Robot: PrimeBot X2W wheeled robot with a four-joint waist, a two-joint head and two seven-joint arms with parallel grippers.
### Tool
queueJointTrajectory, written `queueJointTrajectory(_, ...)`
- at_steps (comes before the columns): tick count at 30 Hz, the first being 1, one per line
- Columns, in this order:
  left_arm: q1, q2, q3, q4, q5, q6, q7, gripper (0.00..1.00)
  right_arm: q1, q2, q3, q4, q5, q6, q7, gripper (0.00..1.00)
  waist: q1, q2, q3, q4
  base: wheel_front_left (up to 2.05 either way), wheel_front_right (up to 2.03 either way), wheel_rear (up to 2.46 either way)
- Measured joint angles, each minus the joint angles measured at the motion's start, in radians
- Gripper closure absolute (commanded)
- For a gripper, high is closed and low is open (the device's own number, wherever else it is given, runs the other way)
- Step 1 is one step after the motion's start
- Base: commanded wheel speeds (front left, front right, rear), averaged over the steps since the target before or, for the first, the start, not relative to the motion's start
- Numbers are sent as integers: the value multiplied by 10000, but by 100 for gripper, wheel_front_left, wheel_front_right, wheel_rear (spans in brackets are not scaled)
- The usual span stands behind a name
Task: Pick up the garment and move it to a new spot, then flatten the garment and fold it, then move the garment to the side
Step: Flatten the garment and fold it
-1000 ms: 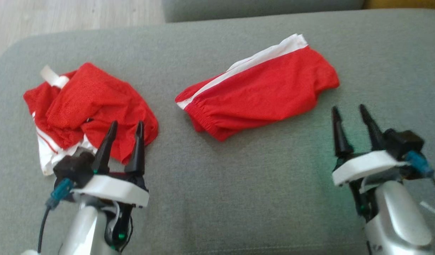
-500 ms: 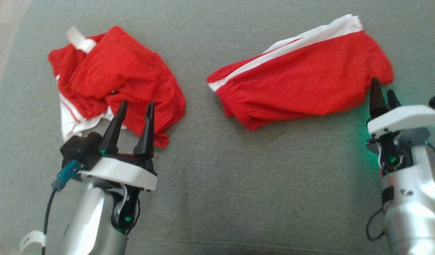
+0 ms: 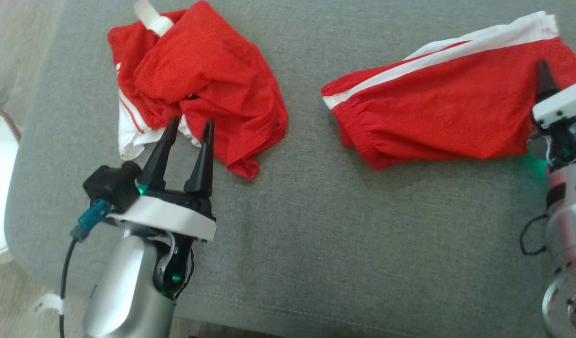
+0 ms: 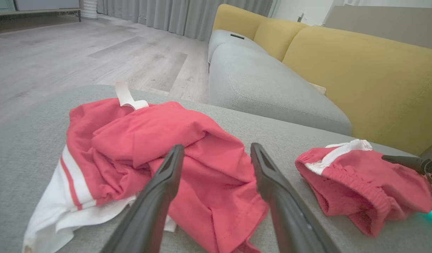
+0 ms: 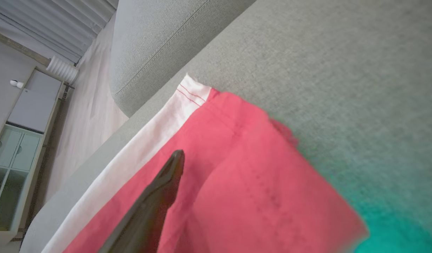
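"Garment report for you: the folded garment (image 3: 438,108) lies on the grey cushion (image 3: 363,244), over on your right side."

"Which way does it run?"

"Its long axis goes across your head view, climbing away from you toward the right. The gathered elastic end points to your left and nearer you. The white-banded end points far right. A white stripe (image 3: 457,51) follows its far long edge."

"And my right gripper (image 3: 546,77)?"

"Spread wide at that far-right end. In your right wrist view one dark finger (image 5: 159,193) lies over the red cloth. Its mate I can't see, so I can't tell whether cloth sits between them."

"The other piece?"

"The crumpled garment (image 3: 208,80) sits bunched on your left side of the same cushion, well apart from the folded one, with no clear long axis. Your left gripper (image 3: 190,122) has its jaws apart and holds nothing, its tips over the heap's near edge. Touching or not, I can't tell."

"Any labels?"

"A white tab (image 3: 152,16) sticks out of the heap's far edge. It's too small for you to read."
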Motion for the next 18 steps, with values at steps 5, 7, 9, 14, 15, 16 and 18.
queueJointTrajectory(5,-122,-4,4,-48,-100,0,0,0,-573,-226,-244,481,-665,0,10,100,0,0,182,182,0,0,0)
queueJointTrajectory(7,-122,-10,13,-44,-100,0,0,0,-738,-242,-280,652,-880,0,-21,100,2,0,186,135,0,0,0)
queueJointTrajectory(9,-122,-12,21,-35,-100,2,0,0,-758,-171,-274,757,-909,0,-155,100,1,0,141,63,0,0,0)
queueJointTrajectory(14,-119,-17,31,0,-98,2,0,0,-573,75,-267,754,-803,0,-709,100,1,0,-95,-173,0,0,0)
queueJointTrajectory(15,-111,-17,40,8,-96,2,0,0,-490,84,-232,732,-784,0,-826,100,2,0,-159,-228,0,0,0)
queueJointTrajectory(16,-98,-17,58,15,-94,0,0,0,-358,98,-201,654,-748,0,-945,100,1,0,-231,-292,0,0,0)
queueJointTrajectory(18,-61,-17,79,23,-86,0,0,0,-65,113,-96,433,-577,0,-1170,100,1,0,-372,-437,0,0,0)
